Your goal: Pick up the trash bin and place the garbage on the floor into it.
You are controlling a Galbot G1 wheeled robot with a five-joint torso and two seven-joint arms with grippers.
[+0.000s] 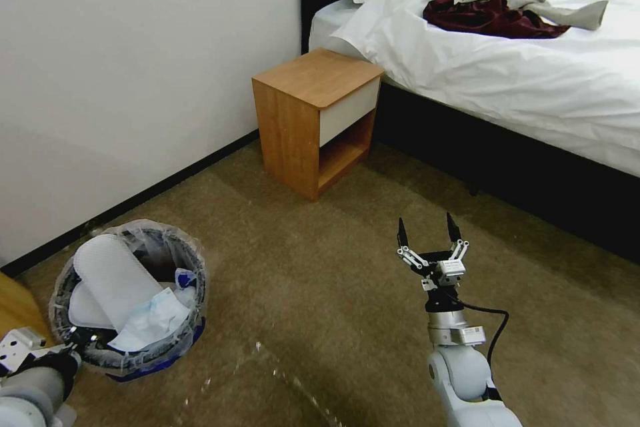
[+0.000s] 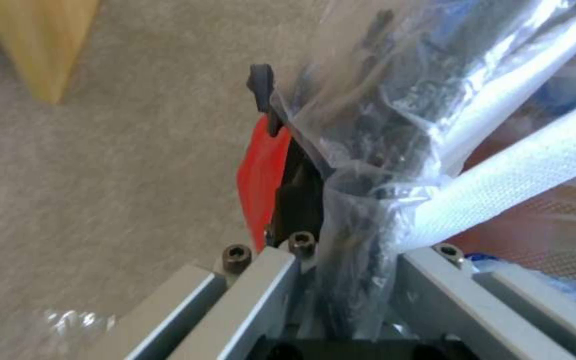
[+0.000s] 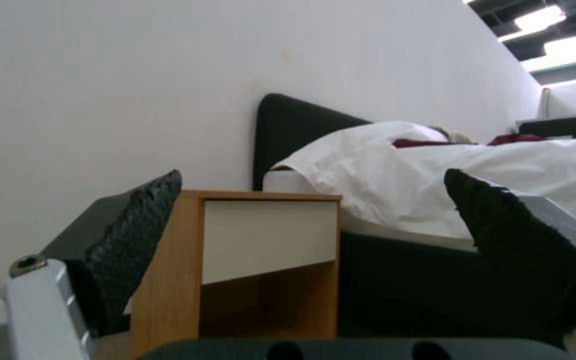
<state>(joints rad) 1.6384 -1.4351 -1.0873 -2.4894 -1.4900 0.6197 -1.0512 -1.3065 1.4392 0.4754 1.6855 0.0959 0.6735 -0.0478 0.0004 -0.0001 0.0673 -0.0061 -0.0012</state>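
One trash bin (image 1: 130,300), two slippers (image 1: 113,280) inside

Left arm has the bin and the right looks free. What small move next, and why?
Probably keep hold of the bin and reach for the clear plastic on the carpet with the right gripper. The left gripper is clamped on its bagged rim, the slippers and face mask already lie inside, and some litter shows on the carpet ahead. The right gripper hangs open and empty.
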